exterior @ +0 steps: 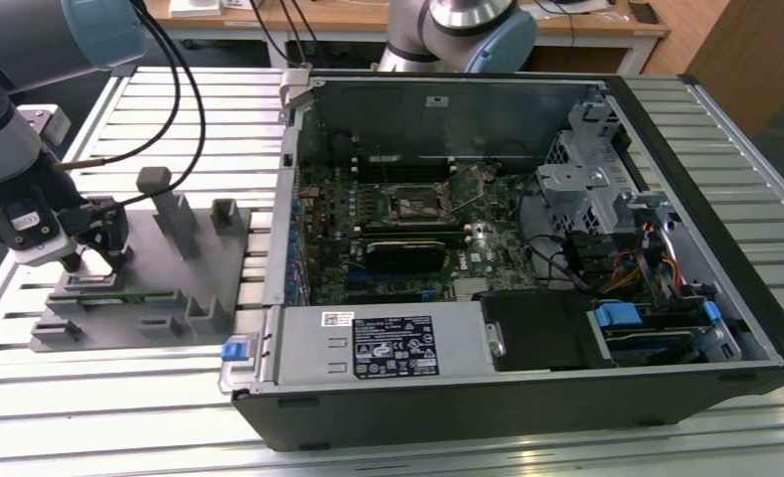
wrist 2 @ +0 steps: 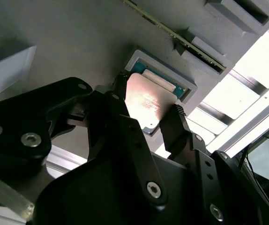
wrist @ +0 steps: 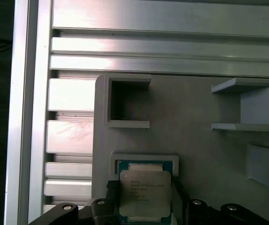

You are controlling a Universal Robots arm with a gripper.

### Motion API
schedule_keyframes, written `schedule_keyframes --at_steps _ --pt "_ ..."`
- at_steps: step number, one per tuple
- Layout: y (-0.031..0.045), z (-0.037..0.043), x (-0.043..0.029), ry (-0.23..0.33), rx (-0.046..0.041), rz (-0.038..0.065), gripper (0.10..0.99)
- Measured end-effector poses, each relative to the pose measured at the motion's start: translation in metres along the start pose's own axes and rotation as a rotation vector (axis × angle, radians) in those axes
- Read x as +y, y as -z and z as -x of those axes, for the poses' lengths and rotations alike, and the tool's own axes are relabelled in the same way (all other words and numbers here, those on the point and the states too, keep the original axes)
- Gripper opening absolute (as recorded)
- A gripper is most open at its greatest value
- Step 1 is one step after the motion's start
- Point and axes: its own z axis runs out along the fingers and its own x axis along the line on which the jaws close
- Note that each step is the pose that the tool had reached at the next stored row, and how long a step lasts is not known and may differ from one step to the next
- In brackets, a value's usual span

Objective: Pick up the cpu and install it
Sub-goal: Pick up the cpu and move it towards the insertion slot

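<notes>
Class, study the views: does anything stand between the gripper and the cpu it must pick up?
Nothing visible does. The gripper hangs directly over the cpu, which lies in its recess in the grey fixture, with no other part between them.

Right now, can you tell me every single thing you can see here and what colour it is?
cpu: one, silvery top, in a square pocket of the fixture.
fixture: one, grey, on the table at the exterior view's left.
memory stick: one, thin and green, held in the fixture.
computer case: one, black, lying open at the exterior view's right.
motherboard: one, dark green, inside the case.
table: one, silvery slats, under everything.
arm: two, grey with pale blue caps, at the exterior view's left and behind the case.
gripper: one, black, down at the cpu.
</notes>
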Motion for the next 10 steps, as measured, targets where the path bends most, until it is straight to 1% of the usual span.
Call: schedule_keyframes --at_steps 10 --pt "0.002 0.0 0.0001 0.0 0.0001 0.0 0.529"
